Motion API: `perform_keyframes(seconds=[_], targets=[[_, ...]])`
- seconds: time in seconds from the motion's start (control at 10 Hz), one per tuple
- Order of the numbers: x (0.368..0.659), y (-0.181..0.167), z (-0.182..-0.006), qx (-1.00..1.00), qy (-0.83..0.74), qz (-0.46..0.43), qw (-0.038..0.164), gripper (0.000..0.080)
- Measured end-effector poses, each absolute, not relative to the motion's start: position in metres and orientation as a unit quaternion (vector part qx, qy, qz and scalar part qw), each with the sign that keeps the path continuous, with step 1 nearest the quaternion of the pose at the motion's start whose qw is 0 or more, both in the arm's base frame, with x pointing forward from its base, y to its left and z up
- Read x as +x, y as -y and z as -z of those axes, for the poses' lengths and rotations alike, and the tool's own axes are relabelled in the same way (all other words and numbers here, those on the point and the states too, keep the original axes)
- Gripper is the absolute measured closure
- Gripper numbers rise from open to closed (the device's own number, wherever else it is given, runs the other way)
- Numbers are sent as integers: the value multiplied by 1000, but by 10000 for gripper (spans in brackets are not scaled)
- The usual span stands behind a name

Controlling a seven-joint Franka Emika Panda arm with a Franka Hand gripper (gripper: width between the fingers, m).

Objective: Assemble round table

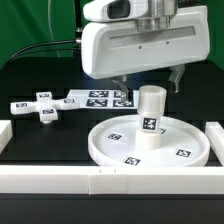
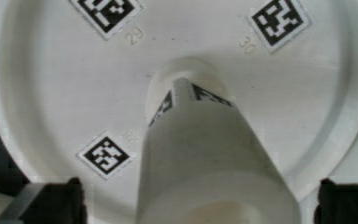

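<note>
The large rimmed round disc (image 1: pixel 150 140) lies flat on the black table, tags facing up. The short thick cylinder post (image 1: pixel 150 115) stands upright at its middle. My gripper (image 1: pixel 150 82) hangs right above the post, fingertips about level with its top, open and holding nothing. In the wrist view the post (image 2: pixel 202 150) rises from the disc (image 2: pixel 69 90) between my dark fingers (image 2: pixel 55 200), with a gap on each side. The small cross-shaped piece (image 1: pixel 40 105) lies on the table at the exterior view's left, apart from the disc.
The marker board (image 1: pixel 100 98) lies flat behind the disc, between it and the cross-shaped piece. White border bars run along the front (image 1: pixel 100 180), the exterior view's left (image 1: pixel 4 135) and right (image 1: pixel 214 135). A green backdrop stands behind.
</note>
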State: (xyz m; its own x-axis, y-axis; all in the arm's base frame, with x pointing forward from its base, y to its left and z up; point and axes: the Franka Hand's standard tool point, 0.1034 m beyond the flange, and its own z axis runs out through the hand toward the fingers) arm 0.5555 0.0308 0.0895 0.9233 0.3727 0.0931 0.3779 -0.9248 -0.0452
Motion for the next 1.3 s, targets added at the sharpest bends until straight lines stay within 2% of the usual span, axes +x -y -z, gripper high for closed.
perform_keyframes(seconds=[0.2, 0.3, 0.6, 0.8, 1.3], targets=[[555, -31, -89, -980, 193, 41, 31, 151], [560, -32, -89, -975, 214, 54, 19, 151], [561, -41, -87, -969, 241, 57, 15, 151], [560, -41, -86, -969, 240, 57, 16, 398], [560, -41, -86, -971, 232, 57, 16, 396]])
